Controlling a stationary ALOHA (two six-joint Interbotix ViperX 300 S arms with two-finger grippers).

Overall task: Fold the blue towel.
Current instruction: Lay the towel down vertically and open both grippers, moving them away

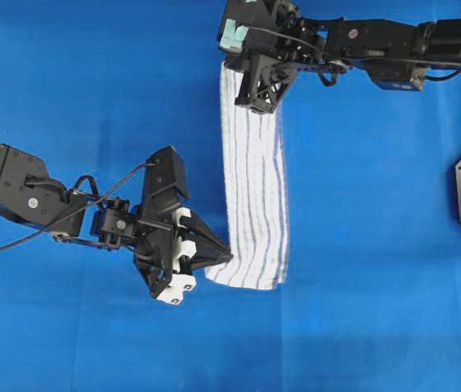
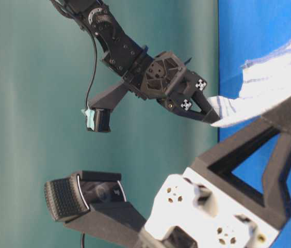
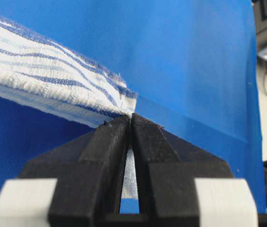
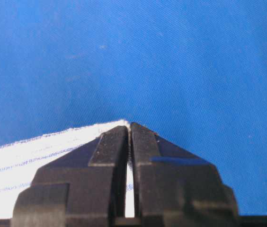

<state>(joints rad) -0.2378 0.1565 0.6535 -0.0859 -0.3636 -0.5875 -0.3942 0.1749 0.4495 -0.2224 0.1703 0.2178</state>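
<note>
1. Overhead view: a long, narrow blue towel [image 1: 253,184], white with thin blue stripes, ran from top to bottom across the middle of a solid blue table covering [image 1: 91,82]. The right gripper [image 1: 257,104] reached in from the upper right and was clamped on the towel's top end. The left gripper [image 1: 224,257] reached in from the left and was clamped on the towel's bottom left corner. Both arms were black; the left one carried white blocks beside its fingers.

2. Table-level view: this picture was turned on its side, with a teal backdrop [image 2: 32,103] on the left and the blue table covering [image 2: 248,31] on the right. The right gripper [image 2: 213,118] pinched one end of the towel [image 2: 274,72], which sloped away to the upper right edge. The left gripper's black and white body filled the lower right foreground, its fingertips closed on the towel at the right edge. A black camera [image 2: 83,194] sat at lower left.

3. Left wrist view: the left gripper [image 3: 131,118] had its two black fingers pressed together on the edge of the towel [image 3: 43,75]. The cloth stretched away to the upper left, lifted above the table covering [image 3: 181,56], and a strip of it showed between the fingers.

4. Right wrist view: the right gripper [image 4: 129,126] was closed tight on a corner of the towel [image 4: 39,161], which trailed to the lower left over the table covering [image 4: 133,52].
</note>
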